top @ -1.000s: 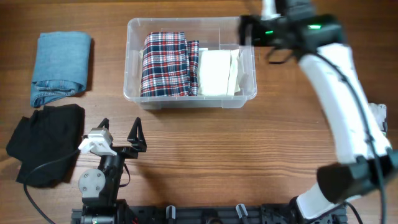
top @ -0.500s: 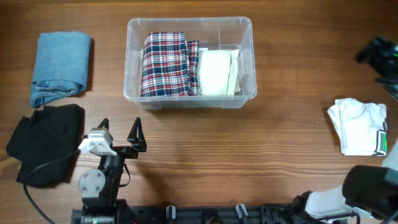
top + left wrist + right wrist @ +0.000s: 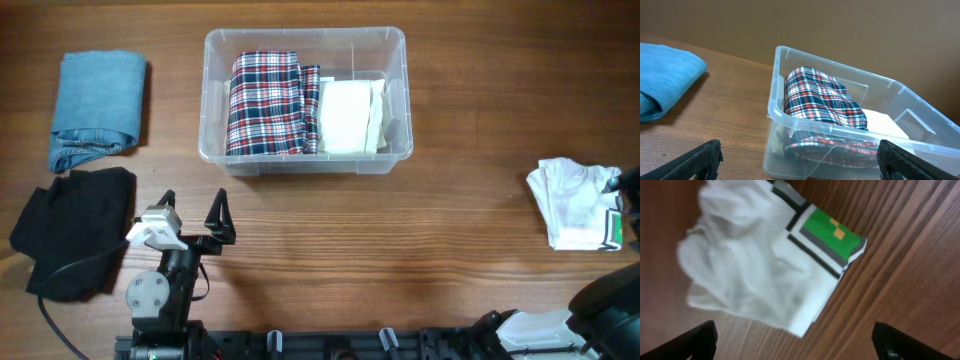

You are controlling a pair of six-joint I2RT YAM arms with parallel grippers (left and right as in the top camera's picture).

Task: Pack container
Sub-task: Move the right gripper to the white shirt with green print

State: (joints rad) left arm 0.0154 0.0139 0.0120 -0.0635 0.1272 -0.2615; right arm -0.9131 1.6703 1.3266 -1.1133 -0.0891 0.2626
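Observation:
The clear plastic container point(image 3: 305, 40) stands at the back centre of the table. It holds a folded red, white and blue plaid cloth point(image 3: 265, 100) on the left and a folded cream cloth point(image 3: 350, 115) on the right. My left gripper point(image 3: 192, 200) is open and empty in front of the container. In the left wrist view the container point(image 3: 782, 115) and the plaid cloth point(image 3: 822, 100) lie ahead of the gripper point(image 3: 800, 170). My right gripper point(image 3: 797, 350) is open and empty just above a crumpled white garment with a green patch point(image 3: 755, 260), at the table's far right point(image 3: 575, 200).
Folded blue jeans point(image 3: 97, 105) lie at the back left and also show in the left wrist view point(image 3: 665, 70). A black garment point(image 3: 75, 225) lies at the front left, beside the left arm's base. Bare wood lies between the container and the white garment.
My right arm has swung from over the container's right end to the far right edge, above the white garment, which it hid before. The left arm has not moved.

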